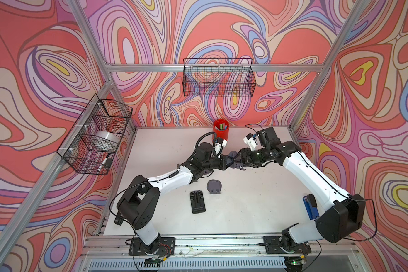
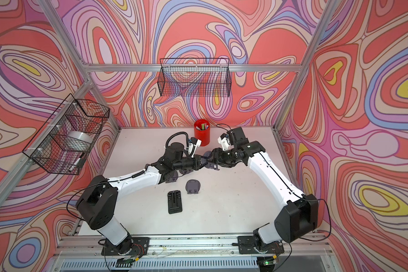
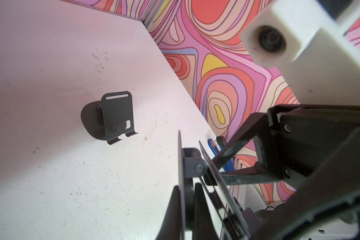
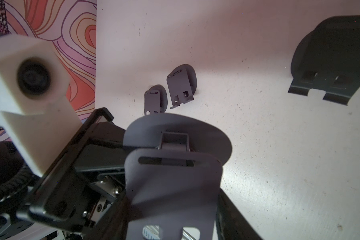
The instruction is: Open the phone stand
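While the phone stand (image 1: 233,159) hangs above the middle of the table (image 1: 257,200), on the near side of the red cup (image 1: 221,131), we have it between both arms, which reach inward and meet nose to nose, wrists about level. Our left gripper (image 3: 185,187) is clenched on the round rear plate, edge-on in its wrist view. Our right gripper (image 3: 210,171) straddles the slotted front plate (image 4: 170,187) across its width; whether those fingers press we cannot tell. We judge the hinge (image 3: 199,168) lies between the two grips, so swinging the right wrist away with its gripper closed should spread the plates
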